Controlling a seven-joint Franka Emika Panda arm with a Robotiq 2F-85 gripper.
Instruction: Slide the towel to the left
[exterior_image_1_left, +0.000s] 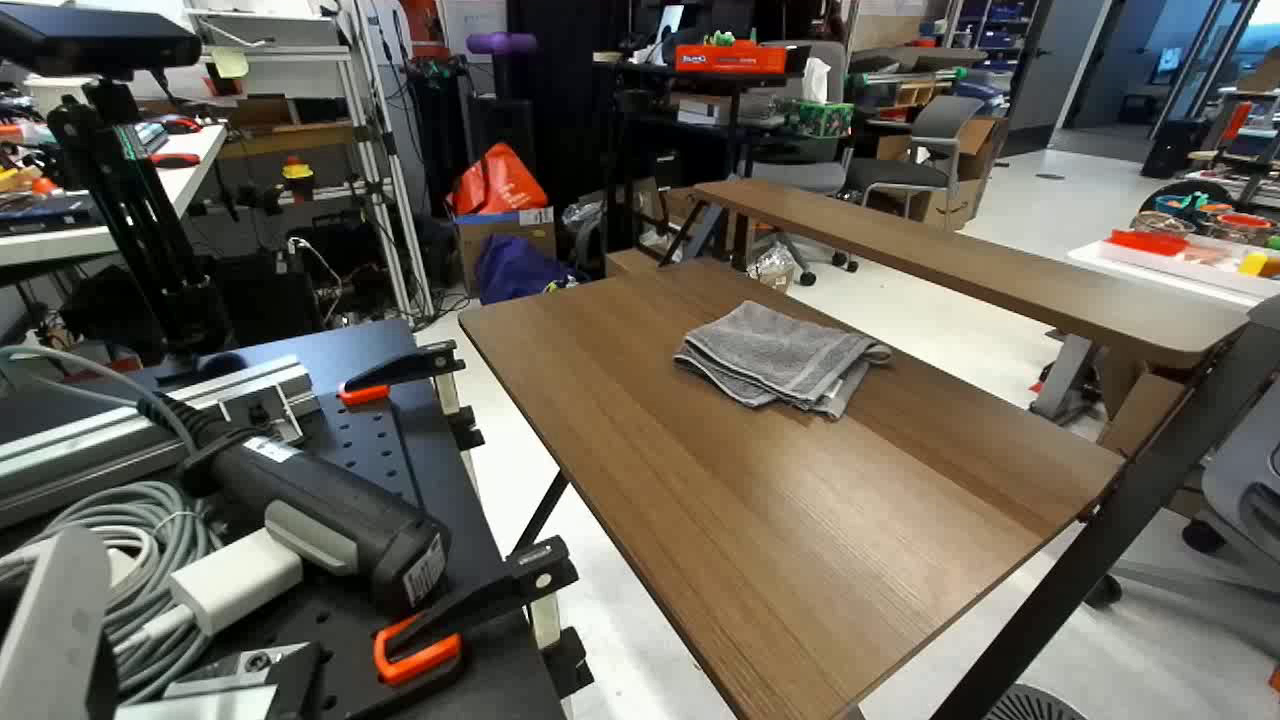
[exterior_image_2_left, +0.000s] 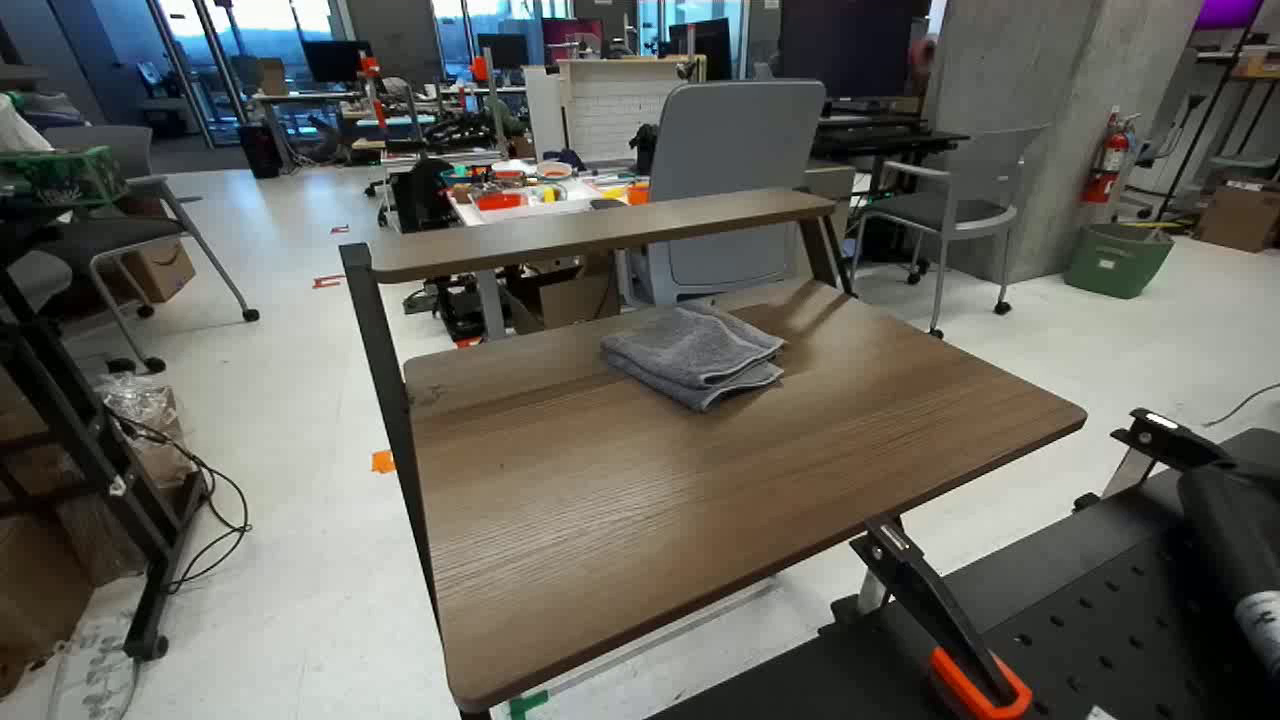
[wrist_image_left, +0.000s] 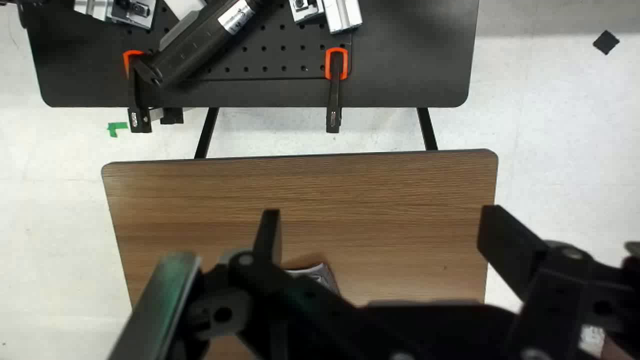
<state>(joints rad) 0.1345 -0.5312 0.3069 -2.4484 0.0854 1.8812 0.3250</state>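
Over to the left, in an exterior view, I see a black table bearing a chunky black device and two orange-and-black clamps; right of it, across a gap, stands the wooden table; on that lies the grey towel, folded and rumpled, near the edge beside the raised shelf. In the wrist view the gripper is spread wide, grasping nothing; I can make out a corner of the towel between its two well-parted fingers, nearer the leftmost.
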